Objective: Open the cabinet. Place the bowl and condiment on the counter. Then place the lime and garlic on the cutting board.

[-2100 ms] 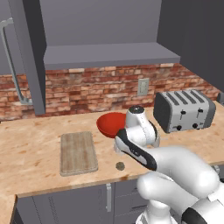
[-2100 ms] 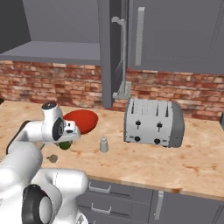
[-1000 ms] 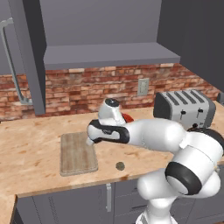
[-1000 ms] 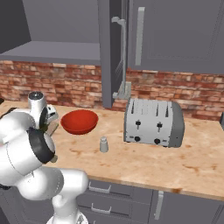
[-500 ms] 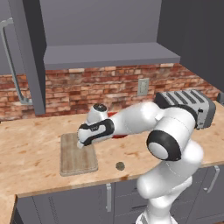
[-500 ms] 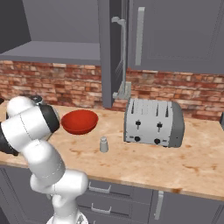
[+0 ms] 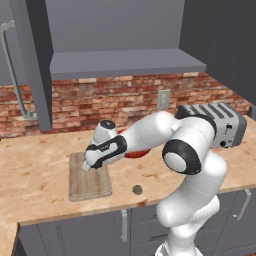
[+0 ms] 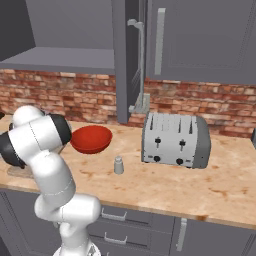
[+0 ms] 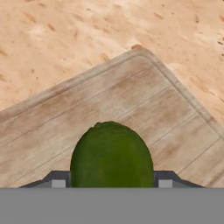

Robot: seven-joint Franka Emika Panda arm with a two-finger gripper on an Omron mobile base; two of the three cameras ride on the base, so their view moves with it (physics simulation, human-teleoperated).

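A: Where is the lime (image 9: 111,155)?
B: The hand view has it clamped between the two fingertips (image 9: 58,180) of the gripper (image 9: 111,183), hanging over the cutting board (image 9: 131,113). From the left base view the hand sits low over the board's upper left part; whether the fruit touches the wood can't be told.

A: So the pincer is grasping, not released?
B: Grasping the lime, one tip on each side at its widest part.

A: How will it handle?
B: Probably light, firm, smooth-skinned, and round, so likely to roll once let go. Best set right down on the flat grain, away from the rounded edge, before the jaws part.

A: And the garlic (image 7: 137,189)?
B: On the counter (image 7: 35,165), just off the board's near right corner. Small and lumpy, probably light with a papery skin. A pinch across its middle looks right.

A: The rest?
B: Bowl (image 8: 91,139) and condiment shaker (image 8: 118,165) stand on the counter beside the toaster (image 8: 175,139); the cabinet (image 8: 131,60) is open.
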